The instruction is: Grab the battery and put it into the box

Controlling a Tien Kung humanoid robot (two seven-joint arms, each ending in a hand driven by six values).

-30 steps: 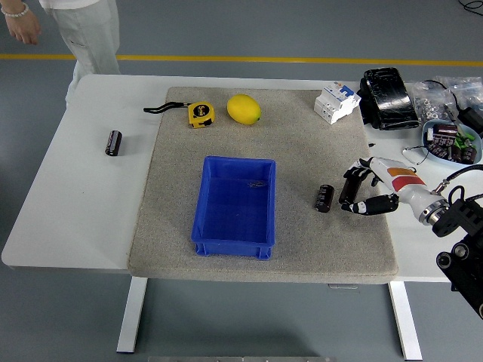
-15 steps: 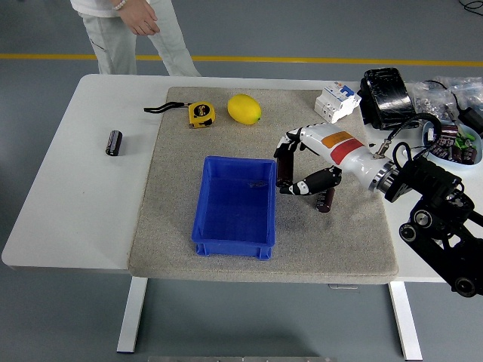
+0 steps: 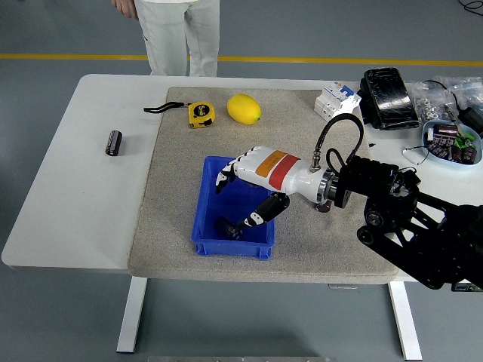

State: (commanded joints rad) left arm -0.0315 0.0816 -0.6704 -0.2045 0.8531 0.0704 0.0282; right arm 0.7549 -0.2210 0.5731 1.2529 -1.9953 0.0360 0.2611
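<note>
The blue box (image 3: 205,235) stands on the grey mat, left of centre. My right hand (image 3: 240,200) reaches over it from the right, with the fingers (image 3: 226,177) spread and the thumb (image 3: 259,216) pointing down into the box. A black battery (image 3: 227,227) lies on the box floor near the front wall, just left of the thumb tip and free of the hand. A second black battery (image 3: 113,142) lies on the bare white table far to the left. My left arm does not show.
A yellow tape measure (image 3: 200,114) and a lemon (image 3: 244,108) lie at the mat's back. A white breaker (image 3: 336,101), a black pack (image 3: 387,97) and a bowl of parts (image 3: 450,140) crowd the back right. A person (image 3: 185,34) stands at the far side.
My right hand carried a battery leftward from the mat's right side over the box and let it go; the battery now lies inside. The person walked to the right along the far side.
</note>
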